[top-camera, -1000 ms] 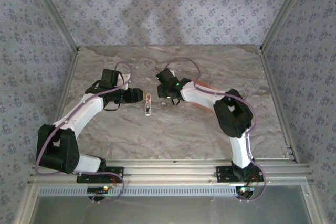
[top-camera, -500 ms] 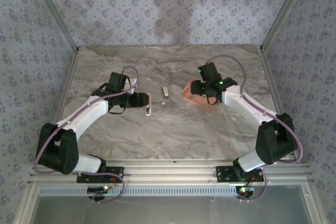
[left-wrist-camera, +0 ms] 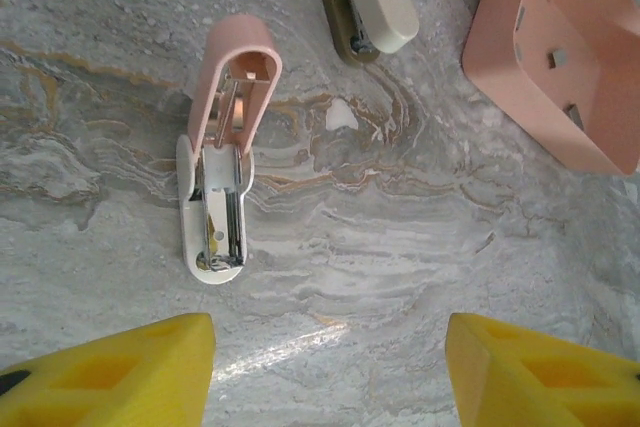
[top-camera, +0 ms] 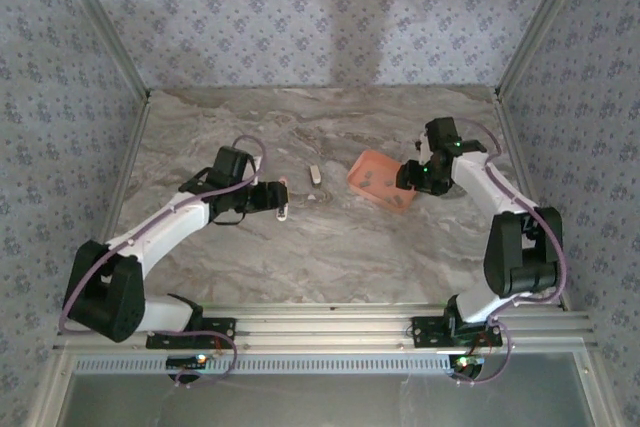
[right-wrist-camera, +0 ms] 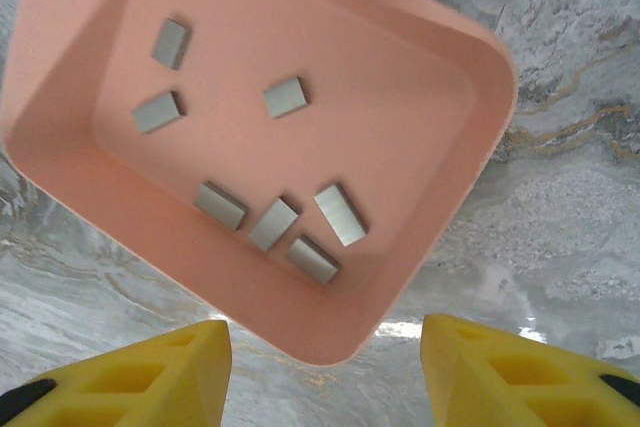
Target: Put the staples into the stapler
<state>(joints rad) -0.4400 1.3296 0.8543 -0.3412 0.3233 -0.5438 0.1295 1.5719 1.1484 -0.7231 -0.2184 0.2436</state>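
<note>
The stapler (left-wrist-camera: 222, 147) lies hinged open on the marble, its pale pink lid folded back and the metal rail bare in the white base. In the top view the stapler (top-camera: 283, 200) sits just right of my left gripper (top-camera: 264, 197). The left gripper (left-wrist-camera: 330, 347) is open, with its yellow fingers wide apart, short of the stapler's near end and touching nothing. Several staples (right-wrist-camera: 339, 214), small grey blocks, lie loose in the salmon tray (right-wrist-camera: 380, 117). My right gripper (right-wrist-camera: 325, 347) hangs open over the tray's near corner. From above, the right gripper (top-camera: 410, 179) is at the tray's right edge.
A second small stapler (left-wrist-camera: 365, 2), cream with a dark underside, lies beyond the pink one; from above this cream stapler (top-camera: 314, 175) is between the pink stapler and the tray (top-camera: 362, 169). The tray's corner (left-wrist-camera: 500, 37) is at the left wrist view's upper right. Patterned walls enclose the table.
My right arm has swung from the table's middle out to the right and now hangs at the tray's right side. The left gripper has edged slightly right, toward the stapler.
</note>
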